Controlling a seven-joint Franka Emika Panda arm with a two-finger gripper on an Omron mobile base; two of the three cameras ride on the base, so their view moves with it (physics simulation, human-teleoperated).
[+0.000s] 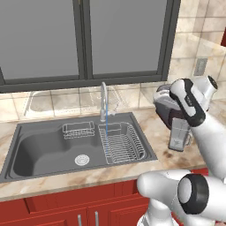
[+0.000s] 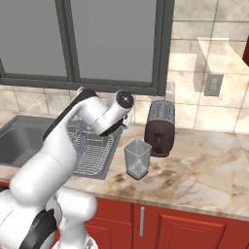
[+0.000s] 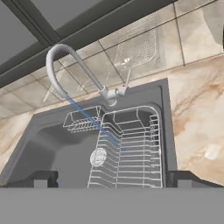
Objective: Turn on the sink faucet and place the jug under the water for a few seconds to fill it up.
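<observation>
left base view, left to right: the sink (image 1: 39, 145), a wide dark grey basin with a round silver drain (image 1: 82, 160), is set in a marbled counter (image 1: 156, 128) below a dark-framed window (image 1: 84, 39). a small wire caddy (image 1: 78, 129) sits at the basin's back, and just to its right a wire dish rack (image 1: 122, 141) fills the right part of the basin. the sink faucet (image 1: 104, 100), a slim chrome gooseneck, rises behind the basin; the water (image 1: 106, 132), a thin pale blue stream, falls from its spout into the left edge of the rack. further right, on the counter and well apart from the stream, the jug (image 1: 178, 134) stands upright in front of the dark toaster (image 1: 165, 108), partly hidden by the arm.

right base view: the jug (image 2: 137, 158) stands just right of the sink's edge, near the toaster (image 2: 160, 127).

hand view: the gripper (image 3: 113, 178) hangs above the rack (image 3: 131, 148), its dark fingertips (image 3: 41, 178) spread wide apart with nothing between them. the faucet (image 3: 74, 65) arcs at upper left, its side lever (image 3: 122, 90) at the base.
</observation>
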